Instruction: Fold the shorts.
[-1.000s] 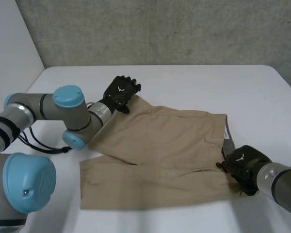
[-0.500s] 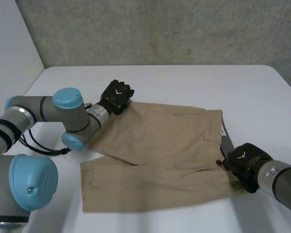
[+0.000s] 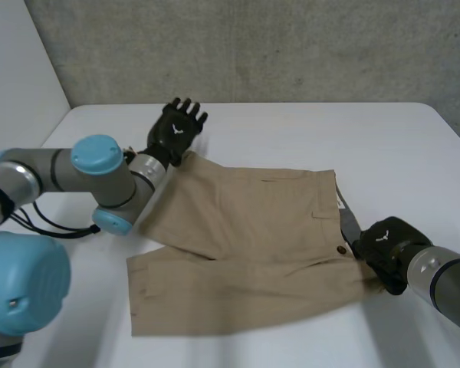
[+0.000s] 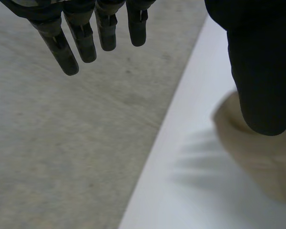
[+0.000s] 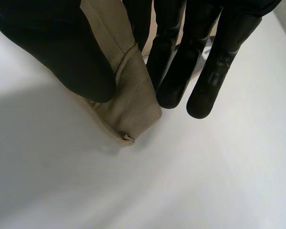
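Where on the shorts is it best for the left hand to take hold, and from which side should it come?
Probably the near leg's hem corner, coming from the far-left side. The left hand hovers open by the far leg, the near leg lies flat with bare table around the corner, and the right hand pinches the waist end.

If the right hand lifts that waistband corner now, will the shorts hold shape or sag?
Probably sag: the shorts lie limp and creased on the table, so they look floppy and light. The right hand pinches only one waistband corner, so the rest would likely trail. The left hand is open, gripping nothing.
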